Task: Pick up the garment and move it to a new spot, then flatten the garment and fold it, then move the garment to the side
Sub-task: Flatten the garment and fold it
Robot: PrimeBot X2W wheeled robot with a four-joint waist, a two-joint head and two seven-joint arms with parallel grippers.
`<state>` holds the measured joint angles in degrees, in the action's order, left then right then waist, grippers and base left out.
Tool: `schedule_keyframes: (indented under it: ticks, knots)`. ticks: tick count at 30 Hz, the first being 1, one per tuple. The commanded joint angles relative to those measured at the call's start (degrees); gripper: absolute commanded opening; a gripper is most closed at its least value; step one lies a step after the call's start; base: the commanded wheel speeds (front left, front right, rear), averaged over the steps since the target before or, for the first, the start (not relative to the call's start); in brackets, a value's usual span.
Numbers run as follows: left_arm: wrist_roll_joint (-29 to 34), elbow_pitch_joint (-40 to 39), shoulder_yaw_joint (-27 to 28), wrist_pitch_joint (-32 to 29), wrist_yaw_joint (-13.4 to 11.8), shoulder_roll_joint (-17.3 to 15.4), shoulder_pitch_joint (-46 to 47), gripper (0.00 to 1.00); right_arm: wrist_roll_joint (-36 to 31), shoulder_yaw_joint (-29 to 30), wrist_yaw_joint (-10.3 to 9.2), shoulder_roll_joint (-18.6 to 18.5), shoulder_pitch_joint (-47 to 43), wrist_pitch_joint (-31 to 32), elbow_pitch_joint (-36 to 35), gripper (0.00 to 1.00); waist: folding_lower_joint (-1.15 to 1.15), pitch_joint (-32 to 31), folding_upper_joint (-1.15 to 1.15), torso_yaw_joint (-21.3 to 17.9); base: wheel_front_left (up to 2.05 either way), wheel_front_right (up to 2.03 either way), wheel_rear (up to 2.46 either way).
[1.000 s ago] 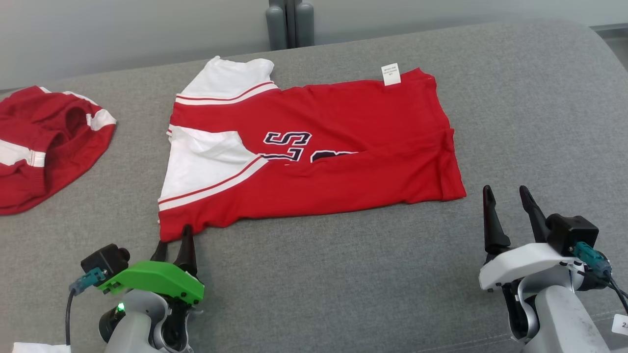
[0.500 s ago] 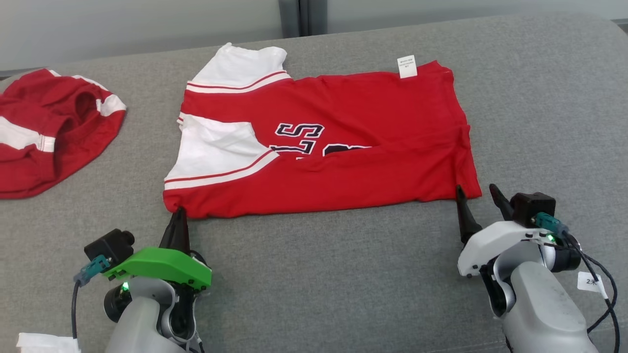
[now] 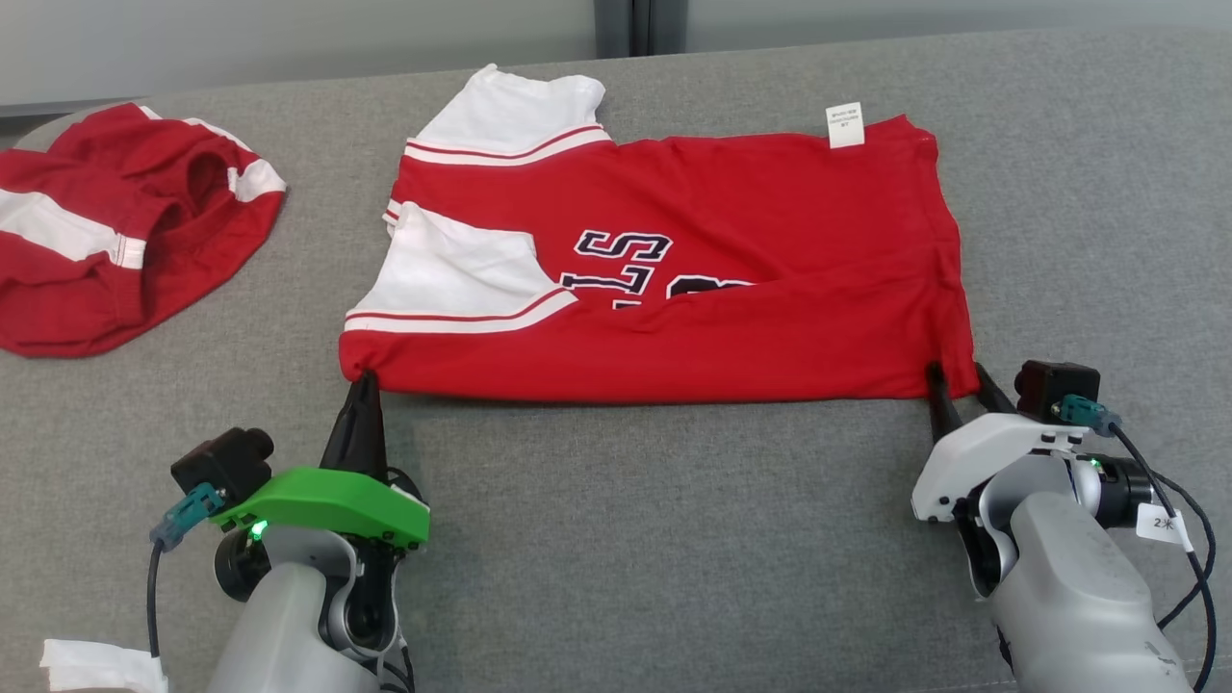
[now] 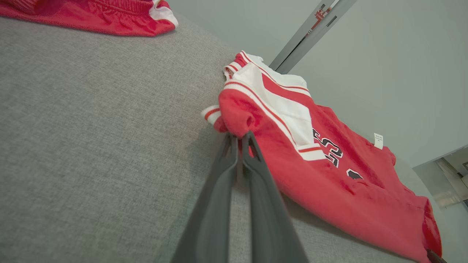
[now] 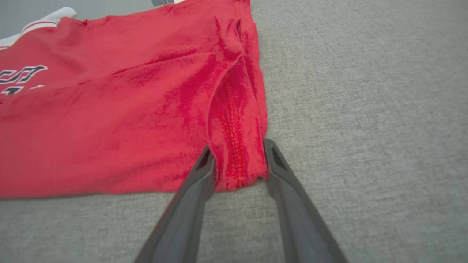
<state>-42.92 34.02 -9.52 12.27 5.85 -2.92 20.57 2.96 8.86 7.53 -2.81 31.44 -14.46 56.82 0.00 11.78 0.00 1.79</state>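
You're looking down from the head camera over the whole red jersey (image 3: 770,221); both wrist cameras are skimming low and close at its two near corners, all three sharing its near hem.

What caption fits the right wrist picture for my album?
Dark fingers flank a hemmed corner of the red shirt on the grey cushion.

Two garments: the jersey (image 3: 751,221) and a crumpled heap (image 3: 115,250); two pincers: left pincer (image 3: 363,381), right pincer (image 3: 957,377); one tag (image 3: 846,125).
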Motion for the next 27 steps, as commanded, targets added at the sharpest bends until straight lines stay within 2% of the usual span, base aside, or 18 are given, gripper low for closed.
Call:
schedule_keyframes:
  ticks: [1,8,14,21,27]
  knots:
    - [-0.18,-0.66,0.18,0.49,-0.16,-0.50,-0.09,0.00,0.80,-0.07,-0.08,-0.18,0.74,-0.31,0.82,0.00,0.00,-0.52,0.00,-0.28,0.00,0.00,0.00]
    - [0.55,-5.40,0.22,1.01,-0.41,-1.57,-1.39,0.00,2.72,0.32,-0.08,-0.20,1.10,-0.73,-1.71,0.00,0.00,-2.62,0.00,-0.88,0.00,0.00,0.00]
    - [1.05,-13.04,-0.57,-0.52,-1.02,-2.96,-5.68,0.00,5.61,-1.16,-0.08,-0.20,-3.18,-0.75,-8.81,0.00,0.00,-4.38,0.00,-1.47,0.00,0.00,0.00]
    - [0.80,-24.78,-1.87,-3.53,-4.09,-3.69,-18.11,0.00,8.99,-2.97,-0.08,-0.20,-12.86,2.30,-19.98,0.00,0.00,-4.43,0.00,-2.27,0.00,0.00,0.00]
    - [0.60,-28.22,-3.30,-4.78,-6.40,-3.13,-26.53,0.00,9.09,-1.07,-0.08,-0.20,-21.22,5.63,-27.52,0.00,0.00,-3.20,0.00,-2.28,0.00,0.00,0.00]
